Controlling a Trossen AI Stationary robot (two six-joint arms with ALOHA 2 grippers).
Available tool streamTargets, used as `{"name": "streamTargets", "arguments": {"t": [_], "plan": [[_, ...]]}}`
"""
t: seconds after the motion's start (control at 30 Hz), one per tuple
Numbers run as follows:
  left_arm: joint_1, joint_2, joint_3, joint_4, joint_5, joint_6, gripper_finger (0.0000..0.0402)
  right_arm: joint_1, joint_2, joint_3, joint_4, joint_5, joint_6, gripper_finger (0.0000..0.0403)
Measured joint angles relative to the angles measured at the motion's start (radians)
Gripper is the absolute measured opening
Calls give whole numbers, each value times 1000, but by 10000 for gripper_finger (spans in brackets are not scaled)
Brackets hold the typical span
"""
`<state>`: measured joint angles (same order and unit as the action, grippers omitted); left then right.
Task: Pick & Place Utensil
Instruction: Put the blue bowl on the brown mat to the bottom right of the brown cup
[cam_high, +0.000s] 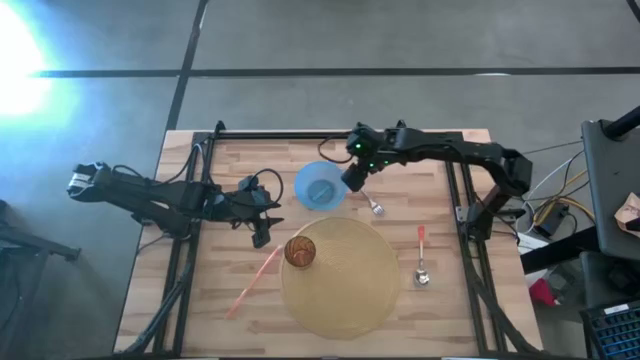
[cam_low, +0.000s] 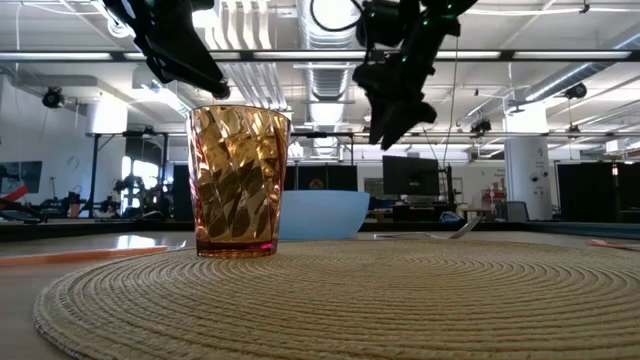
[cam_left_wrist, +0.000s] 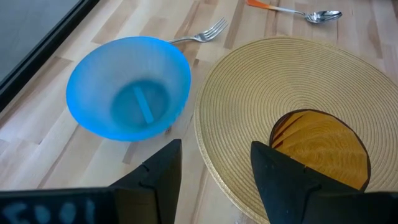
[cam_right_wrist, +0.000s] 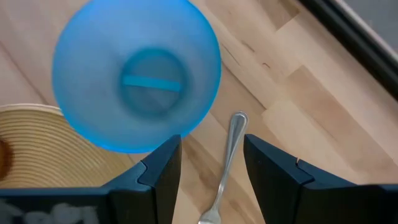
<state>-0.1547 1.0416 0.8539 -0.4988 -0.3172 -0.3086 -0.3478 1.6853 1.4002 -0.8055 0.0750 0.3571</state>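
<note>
The fork (cam_high: 375, 206) lies flat on the bare wood just right of centre in the high view, its handle end near the blue bowl (cam_high: 320, 187) and its tines pointing toward the mat (cam_high: 340, 278). In my right wrist view the handle (cam_right_wrist: 231, 146) runs straight up the gap between my fingers, so my right gripper (cam_high: 354, 176) hangs above it with jaws spread and nothing in them.

To take it well, I judge I should drop straight down along this line, keeping the handle centred, and close across its narrow width rather than along it. The bowl's rim sits close beside the handle end, so I would grip a little toward the tines to keep my finger off the rim. The fork is thin and flat, so my tips must reach the wood before closing, or it may slip out.

A spoon (cam_high: 422, 270) with an orange handle lies at the right, apart from the fork. My left gripper (cam_high: 262, 222) waits at centre left, jaws also spread and empty, near the amber cup (cam_high: 301, 251) on the mat.
</note>
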Motion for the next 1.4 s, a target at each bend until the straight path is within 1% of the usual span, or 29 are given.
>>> {"name": "streamTargets", "arguments": {"t": [0.23, 0.63, 0.73, 0.8, 1.17, 1.27, 1.4], "plan": [[0, 0, 0, -2, 0, -2, 181, 0, 77, 16, 26, 3, -17, 169], [0, 0, -8, -5, 0, -24, 181, 0, 151, 22, 124, 4, -17, 169], [0, 0, -8, -5, 0, -37, 181, -2, 173, 21, 142, 19, -17, 169], [0, 0, -8, -5, 0, -40, 181, -4, 188, 20, 140, 34, -21, 169], [0, 0, -8, -3, 0, -51, 181, -8, 269, 20, 154, 32, -21, 168], [0, 0, -8, -3, 0, -51, 181, -8, 288, 20, 151, 31, -19, 158], [0, 0, -8, -9, 1, -51, 181, -8, 296, 19, 147, 28, -17, 122]]}}
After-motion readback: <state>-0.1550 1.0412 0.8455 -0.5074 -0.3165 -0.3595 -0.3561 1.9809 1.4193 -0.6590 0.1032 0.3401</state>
